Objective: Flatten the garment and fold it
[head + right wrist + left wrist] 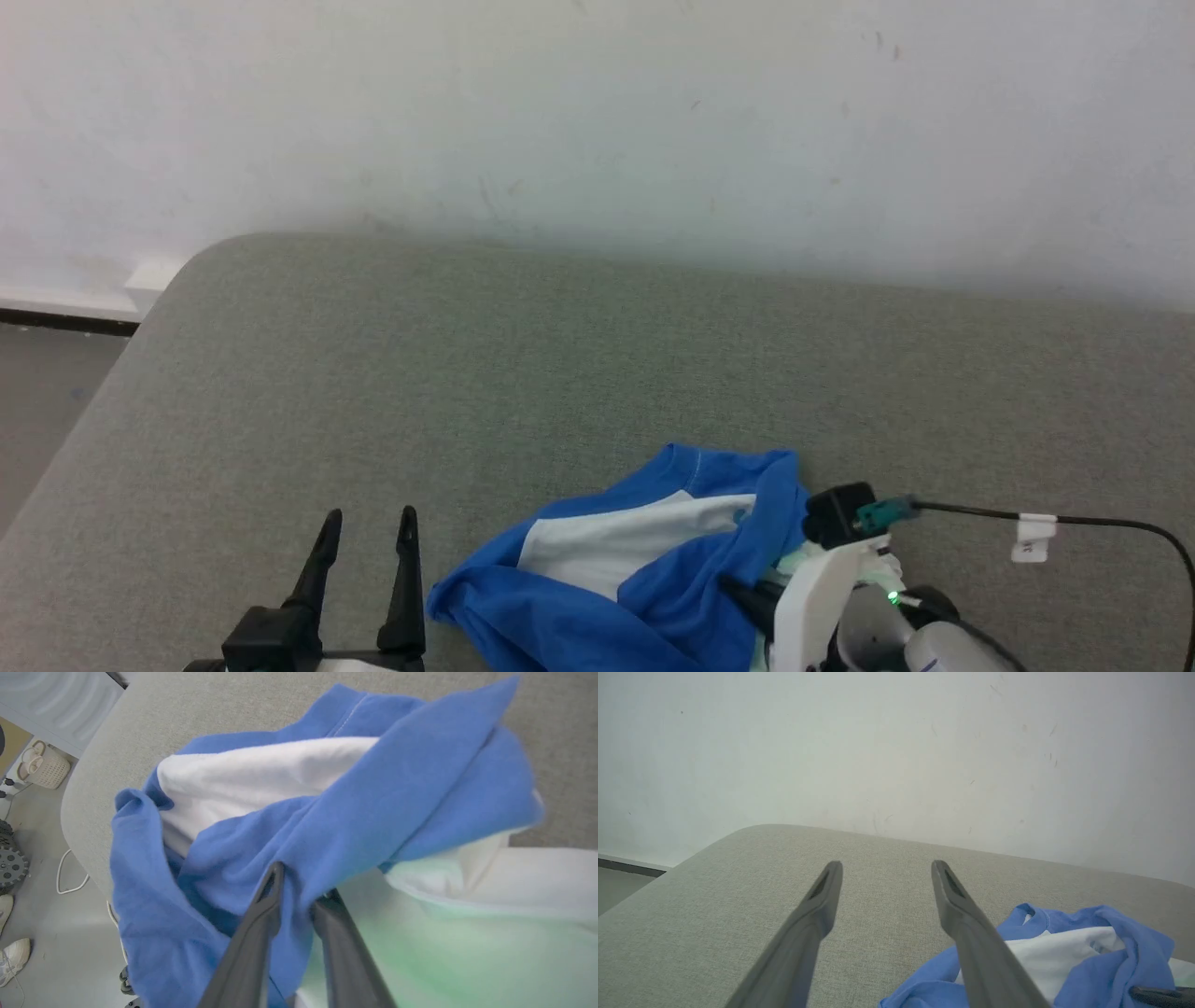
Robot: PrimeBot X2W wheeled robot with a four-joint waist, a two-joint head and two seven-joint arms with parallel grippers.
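Between the fingers of the right gripper [302, 881] a fold of the shirt [261, 774] is pinched — left of it the left gripper [370, 515] hangs spread

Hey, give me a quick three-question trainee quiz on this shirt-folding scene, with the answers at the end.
1. Fill in: the left end effector has its jaws ___.
2. True or false: the garment lies spread flat on the grey surface.
3. Which one has a blue fold of cloth between its fingers? A. left end effector B. right end effector
Key: 1 open; 2 false, it is bunched up; 3 B.
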